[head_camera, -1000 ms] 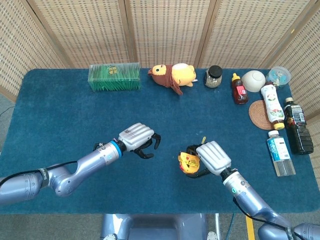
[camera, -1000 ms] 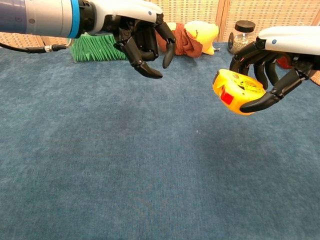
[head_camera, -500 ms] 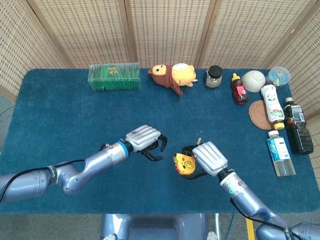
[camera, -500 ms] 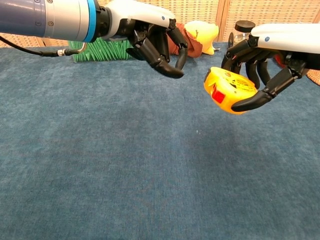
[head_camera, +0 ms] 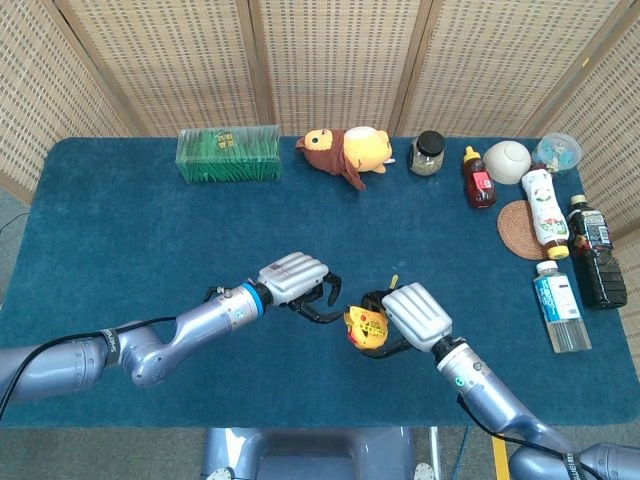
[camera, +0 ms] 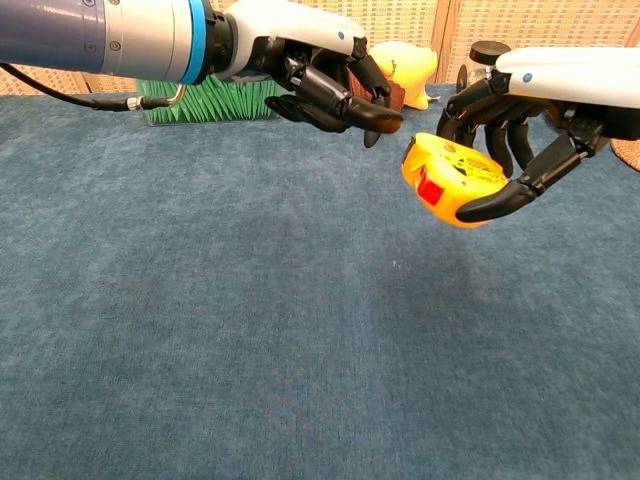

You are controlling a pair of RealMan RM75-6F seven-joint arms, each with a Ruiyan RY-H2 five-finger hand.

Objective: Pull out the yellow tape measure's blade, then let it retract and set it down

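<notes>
Blue tabletop (head_camera: pixel 120 230): grass box (head_camera: pixel 228 154), plush (head_camera: pixel 345 151), jar (head_camera: pixel 427 153) beyond fingers (head_camera: pixel 318 290); bottles (head_camera: pixel 560 305), coaster (head_camera: pixel 519 230) far right.

The yellow tape measure (camera: pixel 445 178) is a small, rounded yellow case with a red patch on the side facing left and a round label with dark marks on its top. It is up in the air above the blue table (head_camera: pixel 120 240), not touching it. It tilts, with its right end lower. Dark fingers (camera: pixel 505 200) wrap over its top and under its right side. From the head view, the yellow tape measure (head_camera: pixel 364 326) sits near the front of the table, a bit right of the middle. No blade can be seen sticking out of it.
</notes>
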